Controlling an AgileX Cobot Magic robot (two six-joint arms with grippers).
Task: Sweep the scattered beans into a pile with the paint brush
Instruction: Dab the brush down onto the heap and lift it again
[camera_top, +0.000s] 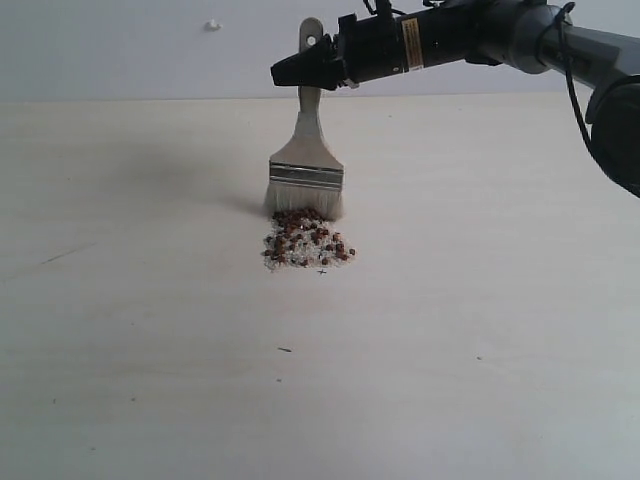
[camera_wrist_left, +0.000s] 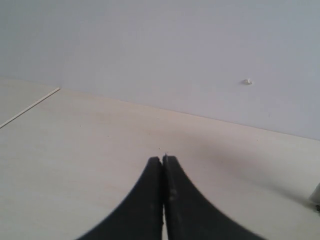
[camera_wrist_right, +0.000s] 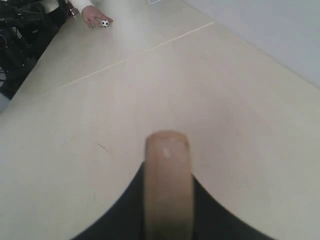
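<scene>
Our right arm (camera_top: 520, 35) reaches in roughly level, its black wrist section in line with the grey forearm behind it, and the right hand (camera_top: 303, 70) at its tip points sideways rather than down. That hand's jaws are clamped on the upper handle of the paint brush (camera_top: 308, 125), which hangs straight below the hand. In the right wrist view the handle's rounded end stands up between the two dark fingers (camera_wrist_right: 115, 222), one on each side of it. Our left hand (camera_wrist_left: 163, 167) shows only in its own wrist view — both black fingers (camera_wrist_left: 145, 200) pressed together along their inner edges, tips meeting — and it grips no object.
</scene>
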